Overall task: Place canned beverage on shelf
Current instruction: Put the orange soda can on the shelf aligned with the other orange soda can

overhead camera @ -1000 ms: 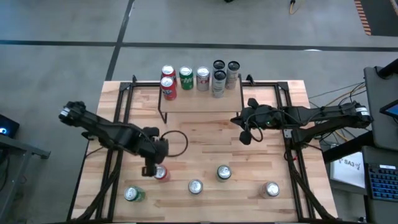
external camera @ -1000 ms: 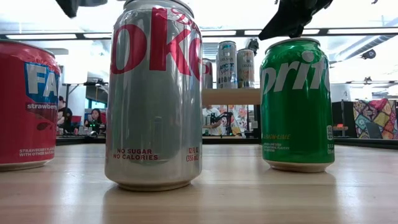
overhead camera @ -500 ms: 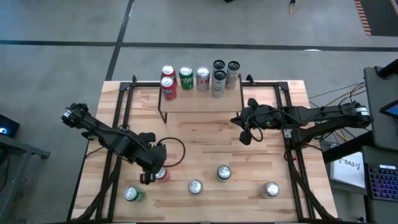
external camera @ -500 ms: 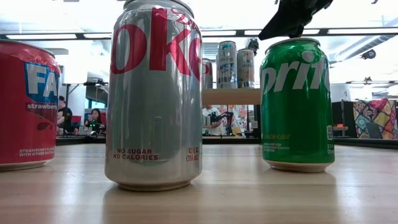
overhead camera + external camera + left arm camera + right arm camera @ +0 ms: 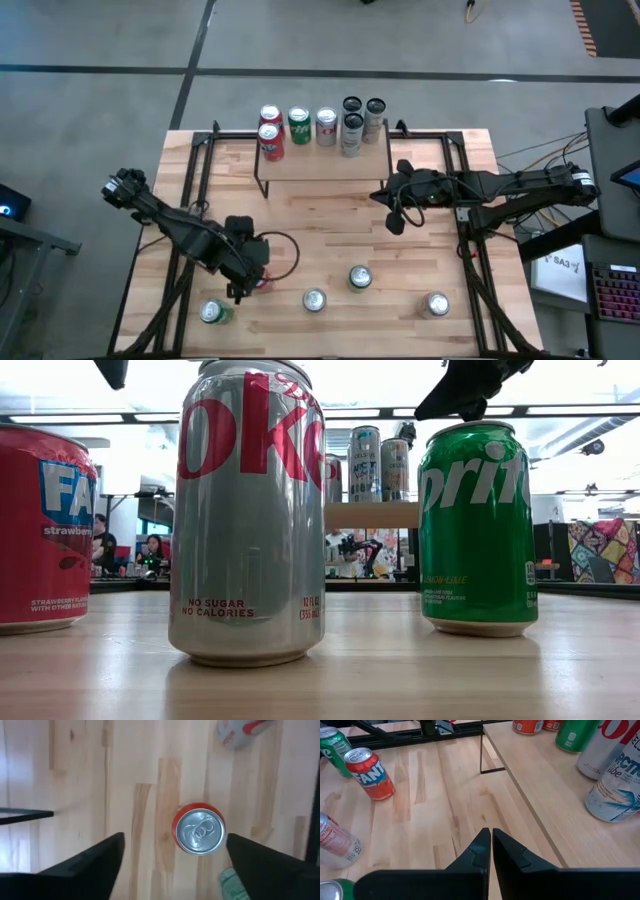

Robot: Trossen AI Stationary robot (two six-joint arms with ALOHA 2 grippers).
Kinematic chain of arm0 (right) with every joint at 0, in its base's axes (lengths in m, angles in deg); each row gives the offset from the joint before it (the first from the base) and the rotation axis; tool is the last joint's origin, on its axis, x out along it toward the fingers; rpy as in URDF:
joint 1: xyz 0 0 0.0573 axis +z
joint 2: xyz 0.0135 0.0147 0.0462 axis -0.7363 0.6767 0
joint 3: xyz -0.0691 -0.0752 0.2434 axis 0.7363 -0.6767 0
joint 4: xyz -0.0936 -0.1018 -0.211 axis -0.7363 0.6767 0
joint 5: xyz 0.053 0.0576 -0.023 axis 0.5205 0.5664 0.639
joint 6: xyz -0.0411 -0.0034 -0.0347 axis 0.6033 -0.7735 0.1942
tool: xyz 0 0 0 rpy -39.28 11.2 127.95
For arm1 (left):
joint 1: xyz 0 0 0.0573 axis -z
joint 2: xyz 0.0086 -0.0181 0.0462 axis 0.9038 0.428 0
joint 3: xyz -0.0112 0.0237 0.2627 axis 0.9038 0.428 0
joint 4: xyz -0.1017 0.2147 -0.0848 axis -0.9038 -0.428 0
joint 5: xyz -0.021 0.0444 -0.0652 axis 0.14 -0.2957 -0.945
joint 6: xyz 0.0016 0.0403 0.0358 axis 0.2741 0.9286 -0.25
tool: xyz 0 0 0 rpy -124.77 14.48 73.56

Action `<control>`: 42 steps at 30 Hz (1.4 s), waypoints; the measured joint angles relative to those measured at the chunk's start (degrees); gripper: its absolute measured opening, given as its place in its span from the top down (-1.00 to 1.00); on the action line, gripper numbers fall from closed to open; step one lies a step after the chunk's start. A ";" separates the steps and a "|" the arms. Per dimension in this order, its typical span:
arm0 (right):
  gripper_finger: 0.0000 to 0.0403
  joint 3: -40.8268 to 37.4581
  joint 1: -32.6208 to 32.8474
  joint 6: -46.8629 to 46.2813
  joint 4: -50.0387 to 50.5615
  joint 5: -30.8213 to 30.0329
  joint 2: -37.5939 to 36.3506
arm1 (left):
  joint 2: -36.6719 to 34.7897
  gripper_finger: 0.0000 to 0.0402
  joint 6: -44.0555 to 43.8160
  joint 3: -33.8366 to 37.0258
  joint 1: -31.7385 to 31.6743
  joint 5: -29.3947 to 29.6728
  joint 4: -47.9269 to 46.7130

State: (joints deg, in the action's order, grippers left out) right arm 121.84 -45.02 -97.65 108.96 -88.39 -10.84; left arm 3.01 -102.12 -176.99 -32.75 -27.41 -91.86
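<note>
Left hand [image 5: 172, 852] now spread wide above red can [image 5: 199, 831]; right hand [image 5: 491, 845] pressed together.

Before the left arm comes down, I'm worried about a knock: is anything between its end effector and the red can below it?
Nothing visible. The left end effector is open above the red can, bare table around it. The closest neighbour, a green can, stands beside one finger, apart from the red can.
</note>
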 joint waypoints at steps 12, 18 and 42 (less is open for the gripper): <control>0.95 0.00 0.00 0.04 -0.17 0.17 0.00 | 8.48 -0.84 0.79 0.03 1.00 -6.30 -1.53; 0.95 0.00 0.00 0.07 -0.28 0.15 0.00 | 9.32 -0.82 -1.21 -0.02 2.17 -6.27 -0.92; 0.95 0.00 0.00 0.07 -0.37 0.11 0.00 | 15.03 -0.82 1.24 1.02 2.09 -5.77 1.15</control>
State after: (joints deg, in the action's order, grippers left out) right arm 121.84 -45.02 -97.58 108.60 -88.28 -10.83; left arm 18.04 -100.88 -175.97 -30.66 -33.18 -90.71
